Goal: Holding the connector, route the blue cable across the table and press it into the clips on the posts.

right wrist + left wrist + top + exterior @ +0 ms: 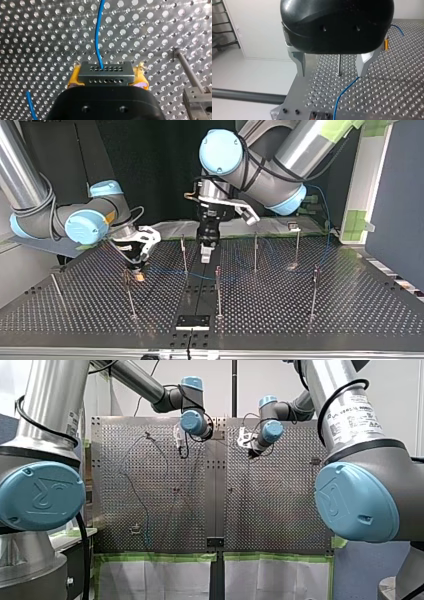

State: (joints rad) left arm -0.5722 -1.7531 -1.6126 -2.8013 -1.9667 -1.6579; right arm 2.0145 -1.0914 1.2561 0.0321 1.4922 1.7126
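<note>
My right gripper (pixel 106 83) is shut on the grey connector (pixel 105 72), which sits between its yellow pads (pixel 72 78). The blue cable (pixel 98 32) leaves the connector's face and runs ahead over the perforated table. In the top view my right gripper (pixel 137 270) hangs low over the table at the left. My left gripper (pixel 332 72) is open, its metal fingers (pixel 299 63) standing either side of a thin post (pixel 339 65), with the blue cable (pixel 342 97) lying under it. In the top view my left gripper (pixel 206 252) hovers near the middle, beside a post (pixel 183 252).
Several thin posts stand across the table (pixel 350 320), among them one (pixel 255 251) and another (pixel 218 290) near the middle. A post (pixel 190 72) with a clip block (pixel 197 100) stands beside my right gripper. A small black plate (pixel 192 321) lies at the near edge.
</note>
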